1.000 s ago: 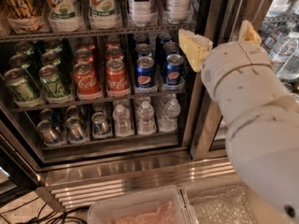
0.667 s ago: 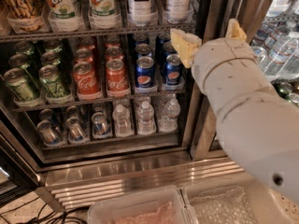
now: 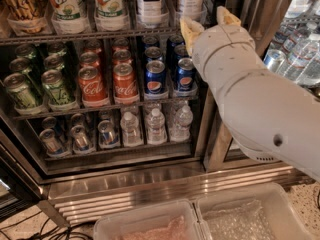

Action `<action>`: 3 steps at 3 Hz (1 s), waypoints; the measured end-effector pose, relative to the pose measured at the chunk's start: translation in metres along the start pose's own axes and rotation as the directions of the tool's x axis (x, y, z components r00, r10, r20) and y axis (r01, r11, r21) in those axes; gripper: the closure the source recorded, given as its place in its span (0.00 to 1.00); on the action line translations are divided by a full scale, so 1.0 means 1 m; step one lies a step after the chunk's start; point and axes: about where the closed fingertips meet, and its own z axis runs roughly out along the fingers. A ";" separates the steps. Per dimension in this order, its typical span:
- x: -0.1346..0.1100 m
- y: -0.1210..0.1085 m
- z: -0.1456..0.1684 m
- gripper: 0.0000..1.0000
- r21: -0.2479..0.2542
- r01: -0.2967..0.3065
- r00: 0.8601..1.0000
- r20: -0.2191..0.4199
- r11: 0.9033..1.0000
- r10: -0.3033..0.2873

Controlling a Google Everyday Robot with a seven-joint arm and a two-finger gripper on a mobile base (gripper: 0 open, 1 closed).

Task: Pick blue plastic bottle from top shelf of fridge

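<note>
Nothing grabbed yet: the blue plastic bottle (image 3: 151, 3) is sitting untouched on the top shelf (image 3: 75, 35) of the fridge (image 3: 125, 176). The end effector (image 3: 209, 23) is hovering to its right at shelf height, fingers spread, empty. Reaching in, gripping and pulling out are all left.

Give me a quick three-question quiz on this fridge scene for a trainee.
1. True or false: the claw holds a tea bottle.
2. Which cans sit nearest the claw? A Coke, B Pepsi, C green cans.
3. Fill in: the small water bottles stand on the ___ visible shelf.
Key: 1 false; the claw is open and empty, at the right end of the top shelf. 2 B. 3 lowest.
</note>
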 end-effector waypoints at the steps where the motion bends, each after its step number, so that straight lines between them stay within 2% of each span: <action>1: -0.003 0.003 0.015 0.36 -0.012 0.019 1.000 0.015 1.000 -0.019; 2: -0.007 0.010 0.039 0.38 -0.040 0.052 0.998 0.036 0.998 -0.050; 3: -0.013 0.009 0.041 0.39 -0.031 0.064 0.997 0.046 0.997 -0.063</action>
